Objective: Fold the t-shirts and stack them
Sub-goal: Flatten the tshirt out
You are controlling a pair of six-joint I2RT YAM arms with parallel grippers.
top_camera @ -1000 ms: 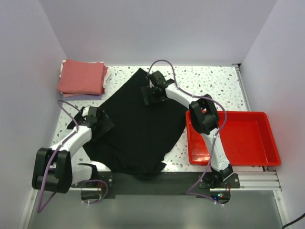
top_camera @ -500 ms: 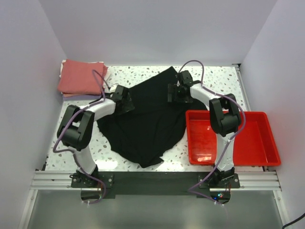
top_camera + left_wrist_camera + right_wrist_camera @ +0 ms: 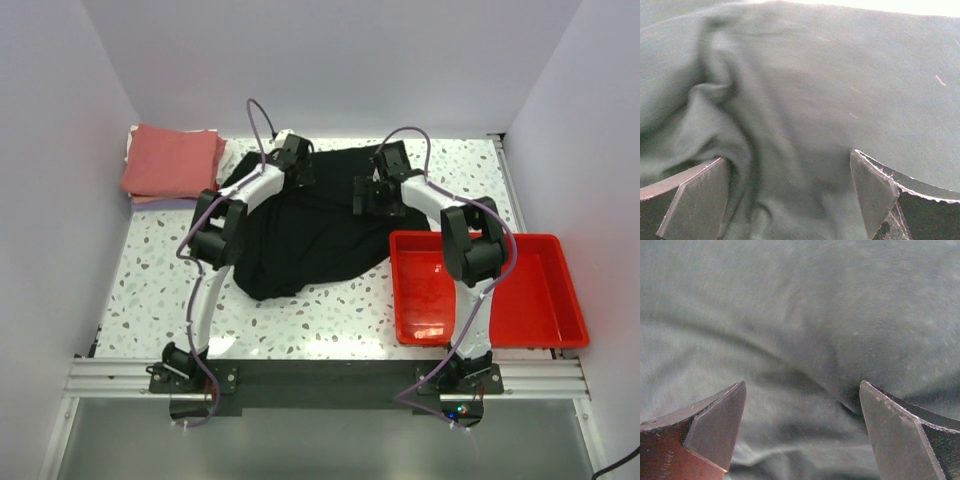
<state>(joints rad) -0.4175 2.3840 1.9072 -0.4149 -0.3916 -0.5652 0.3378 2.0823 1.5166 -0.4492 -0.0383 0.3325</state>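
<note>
Left gripper [image 3: 297, 163], right gripper [image 3: 373, 196]: I see both spread wide over the bunched black t-shirt [image 3: 300, 235] at far edge of tabletop [image 3: 160, 275].

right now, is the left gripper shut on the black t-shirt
No, the left gripper stands wide open over the black t-shirt, pinching no cloth.

Black t-shirt [image 3: 300, 232], salmon-red shirts [image 3: 172, 160], red tray [image 3: 522, 292], speckled white table [image 3: 300, 322]
</note>
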